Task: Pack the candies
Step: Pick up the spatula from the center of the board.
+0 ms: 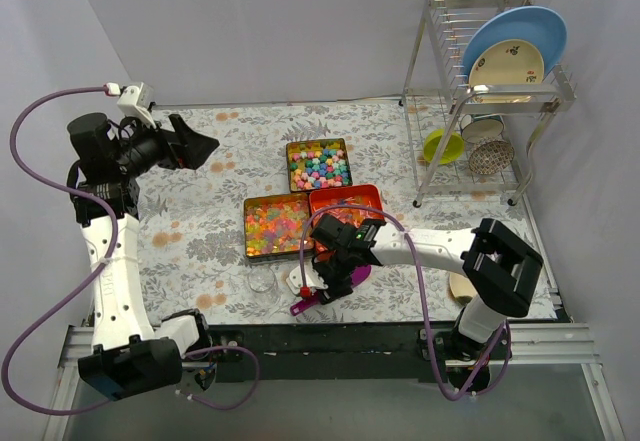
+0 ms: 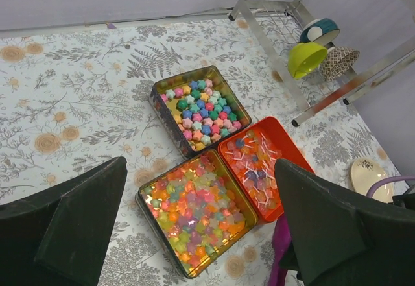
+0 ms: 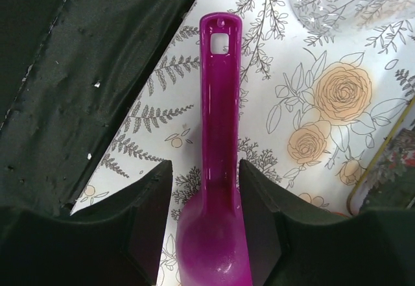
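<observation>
A floral-print cloth [image 1: 220, 161] is covering the worktop, where three open tins, one dark [image 2: 165, 120], one gold [image 2: 159, 234] and one red [image 2: 292, 142], are sitting clustered at centre. A chrome dish rack [image 1: 437, 21] is standing at the far right corner, holding a blue plate [image 1: 520, 26] and a cream plate [image 1: 505, 66] upright, with a lime-green bowl [image 1: 442, 146] and two patterned bowls [image 1: 490, 157] tipping on its lower tier. A magenta plastic scoop [image 3: 217, 169] is showing near a clear glass [image 1: 262, 279].
</observation>
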You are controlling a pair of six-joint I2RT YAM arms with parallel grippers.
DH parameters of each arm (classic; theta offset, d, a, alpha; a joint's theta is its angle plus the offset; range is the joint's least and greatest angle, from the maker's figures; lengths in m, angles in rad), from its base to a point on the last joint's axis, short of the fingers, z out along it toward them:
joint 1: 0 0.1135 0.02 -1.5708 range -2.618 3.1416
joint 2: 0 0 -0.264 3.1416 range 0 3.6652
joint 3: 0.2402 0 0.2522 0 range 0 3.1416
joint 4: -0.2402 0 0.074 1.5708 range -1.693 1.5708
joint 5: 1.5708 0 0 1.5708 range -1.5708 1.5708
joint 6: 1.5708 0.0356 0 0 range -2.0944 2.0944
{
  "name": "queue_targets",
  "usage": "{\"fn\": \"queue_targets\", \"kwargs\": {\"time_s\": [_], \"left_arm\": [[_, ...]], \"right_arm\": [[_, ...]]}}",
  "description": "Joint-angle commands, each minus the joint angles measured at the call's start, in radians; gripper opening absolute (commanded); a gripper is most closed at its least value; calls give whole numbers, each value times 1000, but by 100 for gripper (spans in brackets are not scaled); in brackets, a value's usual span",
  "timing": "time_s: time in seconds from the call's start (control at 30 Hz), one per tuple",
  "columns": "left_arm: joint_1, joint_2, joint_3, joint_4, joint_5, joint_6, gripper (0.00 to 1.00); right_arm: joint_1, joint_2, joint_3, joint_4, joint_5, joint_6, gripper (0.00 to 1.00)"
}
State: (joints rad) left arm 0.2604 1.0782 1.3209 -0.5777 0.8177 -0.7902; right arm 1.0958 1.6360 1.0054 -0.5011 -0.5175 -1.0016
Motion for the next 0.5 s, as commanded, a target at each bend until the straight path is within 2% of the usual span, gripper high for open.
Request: {"fn": "queue_targets", "kwargs": {"time_s": [0.0, 0.33, 0.4, 0.47], "left_arm": [[5, 11, 12, 30, -20, 2, 98], [5, 14, 6, 59, -25, -14, 98], [4, 14, 14, 61, -26, -14, 98], [5, 15, 24, 62, -23, -14, 98]], "right_arm": [[10, -7, -11, 36, -45, 3, 53], [81, 54, 10, 81, -3, 37, 53], [88, 68, 18, 82, -1, 46, 49], [88, 74, 38, 72, -3, 69, 40]]}}
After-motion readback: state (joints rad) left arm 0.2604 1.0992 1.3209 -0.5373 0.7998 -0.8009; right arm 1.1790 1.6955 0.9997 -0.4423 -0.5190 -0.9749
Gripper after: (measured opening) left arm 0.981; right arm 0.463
